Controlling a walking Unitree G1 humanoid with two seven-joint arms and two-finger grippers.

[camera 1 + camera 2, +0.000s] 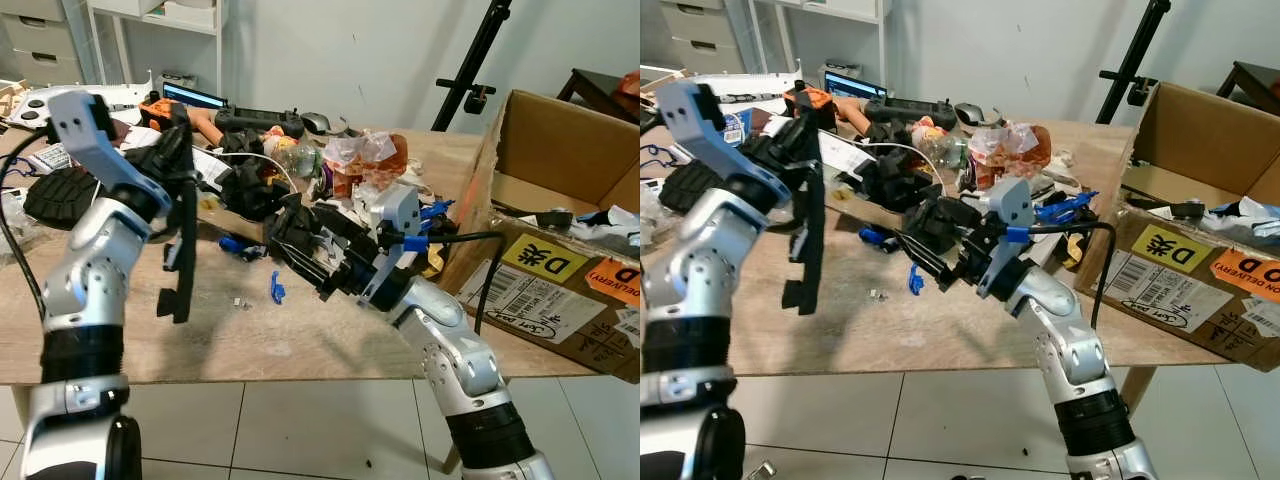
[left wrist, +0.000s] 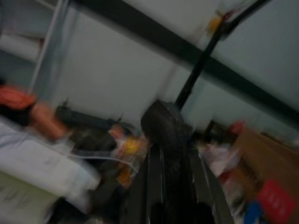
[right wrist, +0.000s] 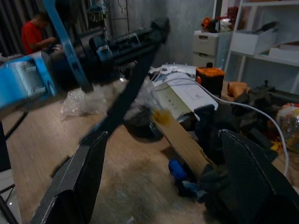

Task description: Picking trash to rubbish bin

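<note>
we stand at the near edge of a wooden worktop [image 1: 330, 345] strewn with clutter toward its far edge. an open cardboard box [image 1: 560, 230] sits at the right edge, upright, its mouth facing up; we take it for the rubbish bin, though nothing marks it as one.

our left gripper [image 1: 178, 215] is raised above the near-left part of the worktop, its fingers closed on a long black strip [image 1: 183, 262] that hangs nearly straight down, its lower end just clear of the wood. this looks like the trash in hand. the left wrist view is blurred, but the dark strip runs up between the fingers there.

our right gripper [image 1: 300, 255] reaches in well above the middle of the worktop, fingers spread wide and holding nothing; the right wrist view shows the two pads apart with bare wood and dark clutter between them. it points away from the box, toward the hanging strip.

a small blue scrap [image 1: 276, 290] lies on the wood just off the right fingers, toward the near edge.

what the coming move turns on, as we judge it: the strip's long axis is vertical and the box lies well to the right, past our right arm. the left arm would have to carry across, or the open right fingers, nearer the box, could take the strip.
</note>
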